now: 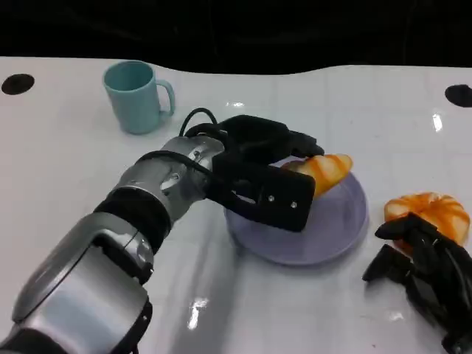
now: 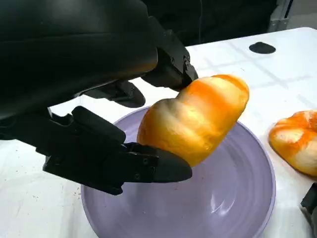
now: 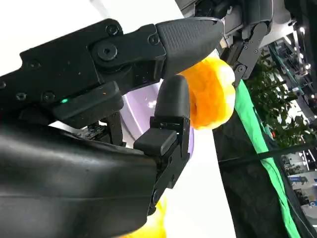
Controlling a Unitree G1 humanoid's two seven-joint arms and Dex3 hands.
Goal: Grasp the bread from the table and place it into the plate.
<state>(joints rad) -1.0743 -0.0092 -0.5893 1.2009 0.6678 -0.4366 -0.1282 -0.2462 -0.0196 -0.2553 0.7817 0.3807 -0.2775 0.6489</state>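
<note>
My left hand [image 1: 262,173] grips a long golden bread roll [image 1: 324,171] and holds it over the far side of the purple plate [image 1: 332,228]. From the left wrist, the roll [image 2: 198,116] sits pinched between black fingers [image 2: 148,166], a little above the plate [image 2: 237,198]. A second, round orange bread [image 1: 431,214] lies on the table to the right of the plate. Just in front of it is my right hand [image 1: 424,269], fingers apart and holding nothing. The right wrist view looks past that hand [image 3: 124,99] to the held roll [image 3: 210,94].
A teal mug [image 1: 136,96] stands at the back left of the white table. Dark round holes [image 1: 16,83] mark the table's far corners. My left forearm [image 1: 147,199] stretches across the middle of the table.
</note>
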